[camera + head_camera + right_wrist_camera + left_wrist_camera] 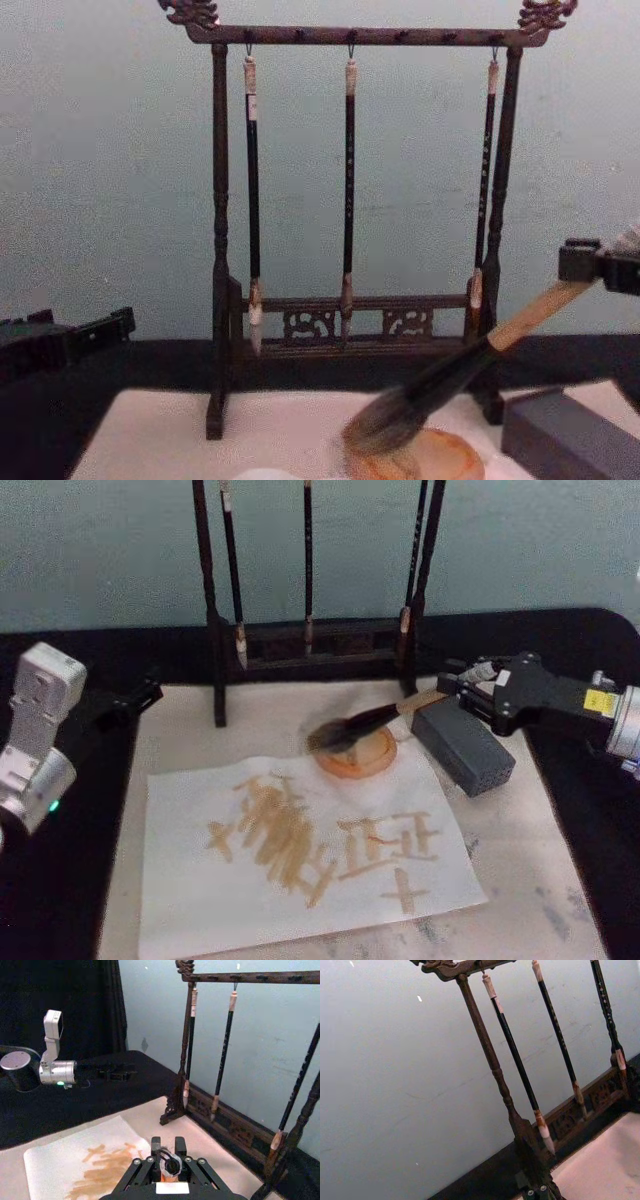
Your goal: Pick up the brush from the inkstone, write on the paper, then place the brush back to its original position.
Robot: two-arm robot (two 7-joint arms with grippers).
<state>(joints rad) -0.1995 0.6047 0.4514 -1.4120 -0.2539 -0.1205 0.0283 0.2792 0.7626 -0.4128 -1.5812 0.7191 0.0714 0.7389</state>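
Your brush (pixel 365 722) sits tilted, bristles on the inkstone (pixel 386 756)
right gripper (pixel 450 688) is clamped on its handle end; left gripper (pixel 130 700) parked far left, can't tell if it's open.

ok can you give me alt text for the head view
The right gripper holds the brush by its handle end, its bristles resting on the inkstone by the far edge of a paper marked with tan strokes. A grey block lies beside the inkstone, a stand of slim brushes is behind, and the left gripper is parked at left.
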